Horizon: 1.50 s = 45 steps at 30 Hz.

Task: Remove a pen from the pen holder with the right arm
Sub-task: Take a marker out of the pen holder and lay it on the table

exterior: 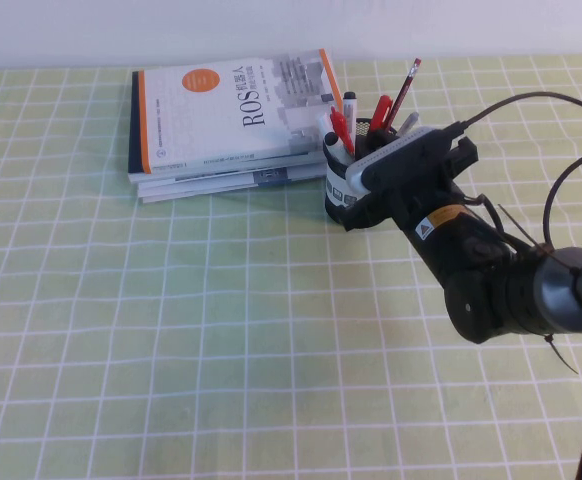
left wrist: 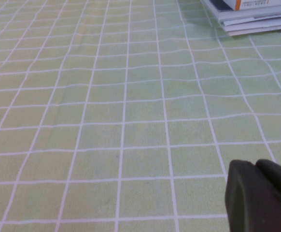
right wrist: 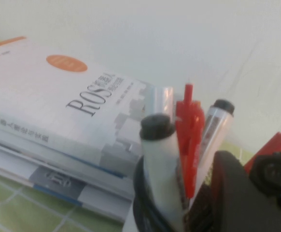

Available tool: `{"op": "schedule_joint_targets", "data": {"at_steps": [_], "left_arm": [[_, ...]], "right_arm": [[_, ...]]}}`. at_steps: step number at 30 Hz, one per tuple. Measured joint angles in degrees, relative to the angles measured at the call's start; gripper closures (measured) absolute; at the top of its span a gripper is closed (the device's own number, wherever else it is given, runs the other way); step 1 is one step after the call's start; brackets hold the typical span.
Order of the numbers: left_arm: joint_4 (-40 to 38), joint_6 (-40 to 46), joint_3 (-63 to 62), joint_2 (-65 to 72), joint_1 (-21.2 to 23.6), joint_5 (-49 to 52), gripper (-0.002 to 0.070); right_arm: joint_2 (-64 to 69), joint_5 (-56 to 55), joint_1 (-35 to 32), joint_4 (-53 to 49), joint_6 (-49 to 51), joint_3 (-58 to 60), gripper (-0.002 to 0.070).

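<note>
Your right gripper (exterior: 369,150) is sitting at the pen holder (exterior: 333,190) beside the book stack (exterior: 231,110). Your left gripper (left wrist: 259,195) is hovering well off that stack. The left is empty; can't tell the right grip.

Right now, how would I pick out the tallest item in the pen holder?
Find the book stack at the far side; just right of it stands the pen holder, with the right gripper at it, while the left gripper hovers over the checked cloth. The tallest item is the red pencil: thinner than the pens beside it, leaning right.
</note>
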Motion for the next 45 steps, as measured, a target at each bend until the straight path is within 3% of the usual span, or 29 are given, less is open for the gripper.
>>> {"op": "schedule_joint_targets", "data": {"at_steps": [14,24,37,45], "left_arm": [[0.0,0.0,0.0,0.0,0.0,0.0,0.068],[0.0,0.0,0.0,0.0,0.0,0.0,0.068],[0.0,0.0,0.0,0.0,0.0,0.0,0.068],[0.0,0.0,0.0,0.0,0.0,0.0,0.068]], "right_arm": [[-9.62,6.79,0.0,0.0,0.0,0.0,0.0577],[-21.96,19.04,0.0,0.0,0.0,0.0,0.0577],[-39.2,58.76,-0.02,8.46,1.2,0.0,0.0577],[-39.41,78.7,-0.02,8.92,14.56,-0.73,0.0577]]}}
